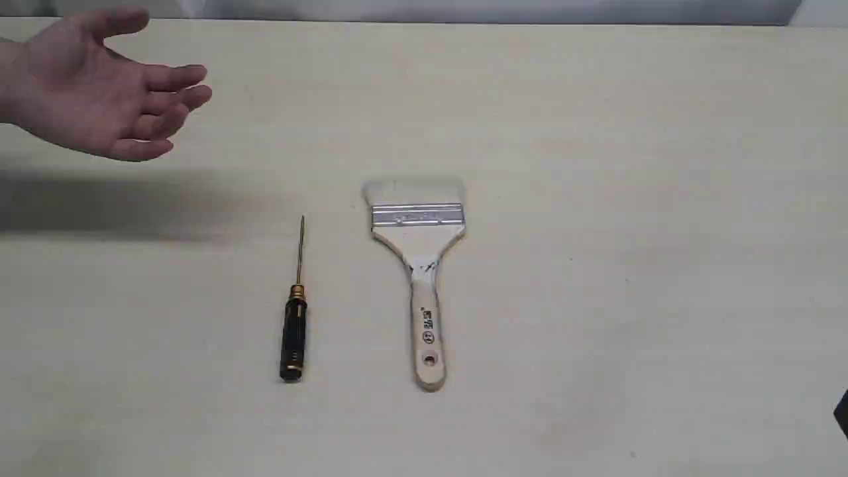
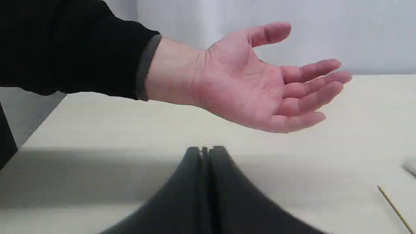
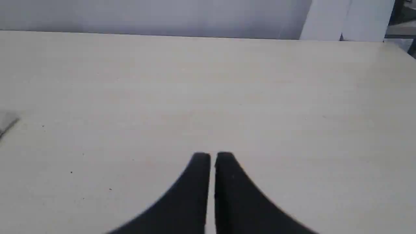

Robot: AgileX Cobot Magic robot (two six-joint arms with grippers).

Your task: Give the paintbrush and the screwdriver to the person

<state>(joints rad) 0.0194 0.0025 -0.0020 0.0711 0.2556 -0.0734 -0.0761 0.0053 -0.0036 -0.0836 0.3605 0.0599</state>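
Note:
The paintbrush [image 1: 420, 265] lies flat mid-table, bristles pointing to the far side, handle toward the near edge. Left of it lies the screwdriver [image 1: 295, 318], black handle near, thin shaft pointing away; its shaft tip [image 2: 395, 208] shows in the left wrist view. The person's open hand [image 1: 99, 93] hovers palm up over the far left of the table, and the left wrist view shows the person's hand [image 2: 260, 84] with a dark sleeve. My left gripper [image 2: 205, 149] is shut and empty, below that hand. My right gripper [image 3: 213, 156] is shut with a thin slit, holding nothing.
The pale table [image 1: 629, 199] stretches to a grey wall at the back. The hand casts a dark shadow [image 1: 112, 202] on the left. A dark arm part [image 1: 841, 411] peeks in at the right edge. A grey corner of the brush [image 3: 6, 122] shows in the right wrist view.

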